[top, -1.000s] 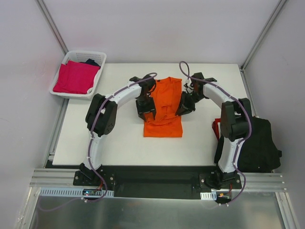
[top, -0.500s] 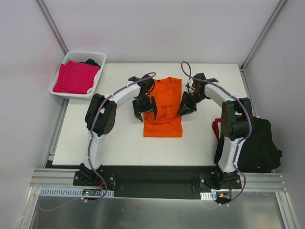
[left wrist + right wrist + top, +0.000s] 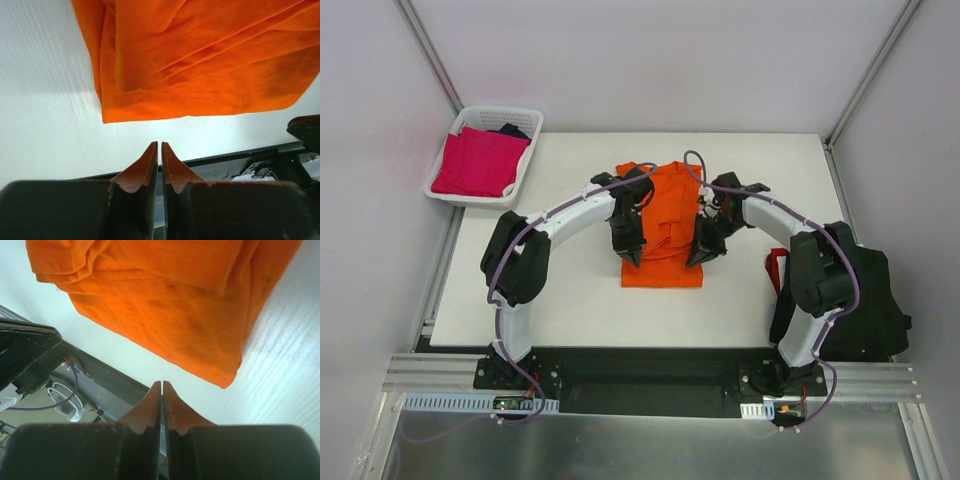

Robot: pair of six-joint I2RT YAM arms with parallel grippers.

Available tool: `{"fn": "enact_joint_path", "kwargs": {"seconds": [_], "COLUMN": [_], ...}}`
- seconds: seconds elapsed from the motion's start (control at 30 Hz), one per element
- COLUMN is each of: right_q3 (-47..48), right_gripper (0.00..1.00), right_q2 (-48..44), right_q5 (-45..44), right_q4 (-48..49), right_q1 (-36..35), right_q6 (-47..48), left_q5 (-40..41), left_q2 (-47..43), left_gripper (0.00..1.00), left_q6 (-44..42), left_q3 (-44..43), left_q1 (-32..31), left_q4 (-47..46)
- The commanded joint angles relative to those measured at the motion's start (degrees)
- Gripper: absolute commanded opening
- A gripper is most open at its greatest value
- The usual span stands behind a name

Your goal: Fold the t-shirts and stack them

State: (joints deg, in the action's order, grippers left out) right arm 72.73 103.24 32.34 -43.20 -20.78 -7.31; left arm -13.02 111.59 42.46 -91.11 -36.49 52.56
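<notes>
Dead centre on the table [image 3: 570, 300] is where the orange t-shirt [image 3: 660, 225] sits. It's already narrowed into a long strip, and the strip's long axis runs straight away from the arm bases, collar end far, hem end near.

The left gripper [image 3: 632, 252] hangs at the strip's left edge and the right gripper [image 3: 698, 255] at its right edge, so the shirt lies right between them. Both are above the near half, a bit up from the hem. On both wrist cams the jaws are pinched together with nothing in them, just bare table past the tips, and the cloth is apart from them.

Neither arm is nearer as far as I can tell. Each has its own hem corner close by, left [image 3: 103, 120] and right [image 3: 225, 385].

My guess is the next fold goes crosswise, hem up toward the collar, so both would have to open and reach toward me for those corners.

The pink shirt [image 3: 478, 162] is in the basket [image 3: 485, 110], and the black ones [image 3: 860, 300] hang off the right side.
</notes>
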Motion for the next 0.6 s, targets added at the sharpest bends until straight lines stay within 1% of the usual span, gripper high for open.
{"fn": "enact_joint_path", "kwargs": {"seconds": [0.0,0.2,0.27,0.37,0.57], "right_q3": [-1.2,-0.9,-0.5,0.5,2.5], "right_gripper": [0.07,0.07,0.06,0.06,0.06], "right_q2": [-0.9,1.7,2.6,4.4,7.4], "right_q5": [-0.5,-1.0,-1.0,-1.0,-1.0], "right_q4": [2.2,4.2,4.6,5.3,5.5], "right_q1": [-1.4,-1.9,-2.0,-1.9,-2.0], "right_q6": [-0.7,-1.0,-1.2,-1.6,-1.8], "left_q5": [0.6,0.4,1.1,1.9,1.2], "left_q2": [-0.6,0.6,1.3,3.3,8.0], "left_gripper": [0.06,0.01,0.01,0.01,0.02], "left_q6": [0.8,0.6,0.3,-0.9,-2.0], "left_q3": [3.7,6.2,6.2,5.0,-0.1], "left_q1": [-0.9,-1.7,-1.7,-1.5,-1.2], "left_q4": [-0.7,-3.0,-3.4,-3.6,-3.8]}}
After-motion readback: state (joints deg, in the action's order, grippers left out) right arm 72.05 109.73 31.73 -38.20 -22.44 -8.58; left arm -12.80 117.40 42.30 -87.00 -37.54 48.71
